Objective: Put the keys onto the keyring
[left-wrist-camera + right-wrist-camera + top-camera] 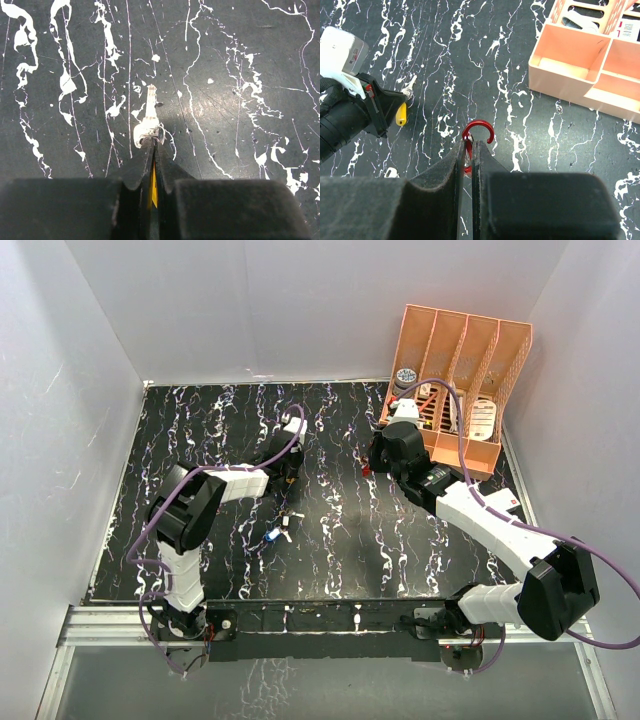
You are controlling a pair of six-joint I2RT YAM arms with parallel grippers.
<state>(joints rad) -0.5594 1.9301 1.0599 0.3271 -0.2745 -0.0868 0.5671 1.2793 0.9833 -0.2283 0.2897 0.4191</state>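
From above, two small loose keys lie on the black, white-veined counter (330,560) toward its near-left part, a blue-headed key (272,535) and a white-headed key (285,524), both too small to read in detail. One orange slotted plastic file organiser (460,370) stands at the far-right corner. The left end effector (290,470) and right end effector (368,468) face each other near mid-counter, a red speck, the thin red wire keyring (366,471), at the right one. In the left wrist view, the left end effector (152,145) is clamped on one yellow-tagged silver metal key (150,107), its tag mostly hidden between the fingers and its head and blade sticking out. In the right wrist view, the right end effector (469,145) pinches the keyring (478,123), whose open hook protrudes while its lower part is hidden; the key (401,116) sits to its left, apart.
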